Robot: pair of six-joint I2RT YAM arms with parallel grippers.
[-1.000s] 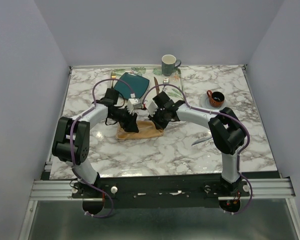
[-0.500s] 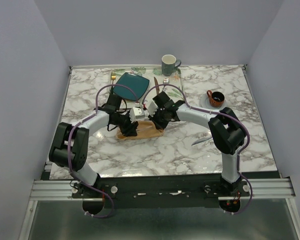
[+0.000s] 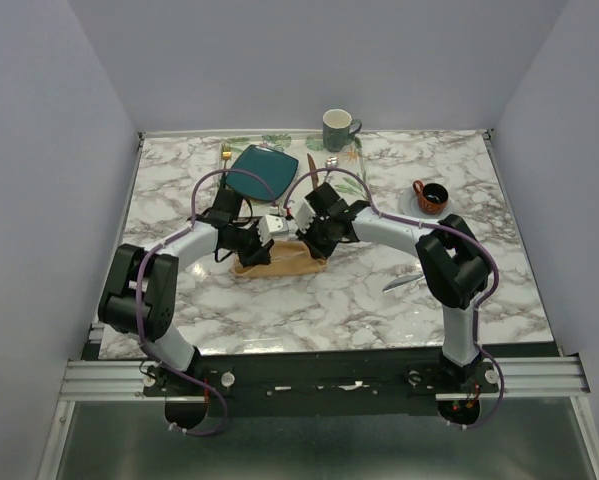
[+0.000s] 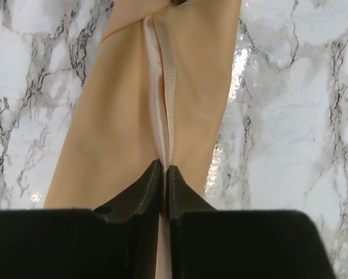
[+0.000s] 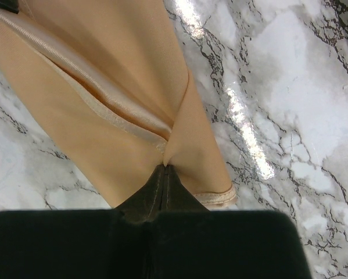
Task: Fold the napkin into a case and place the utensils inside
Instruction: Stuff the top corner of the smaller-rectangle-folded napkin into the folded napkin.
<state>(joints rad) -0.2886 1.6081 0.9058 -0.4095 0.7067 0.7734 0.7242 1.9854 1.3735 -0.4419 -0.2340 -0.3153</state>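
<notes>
Left gripper (image 4: pixel 165 169) has its two dark fingers pressed almost together on the napkin (image 4: pixel 127 116), pinching a raised hemmed fold that runs up the middle of the peach-tan cloth. Right gripper (image 5: pixel 165 168) is fully closed, its tips nipping a puckered fold near the cloth's other end. From above, the napkin (image 3: pixel 291 262) lies as a narrow folded strip on the white marble table (image 3: pixel 379 310), near the middle, largely hidden under both wrists.

Behind the grippers sits a teal plate (image 3: pixel 263 170), just beyond the left wrist. A grey-green mug (image 3: pixel 337 128) stands at the far edge on a leaf-patterned tray (image 3: pixel 277 142). A small brown cup (image 3: pixel 431 196) is off to the right, well apart from the cloth. A silver-grey knife (image 3: pixel 404 283) lies on the marble beside the right arm's elbow, partly covered by it.

Both arms bow outward from their bases, elbows wide, forearms angling inward and downward so the two wrists nearly meet over the cloth
</notes>
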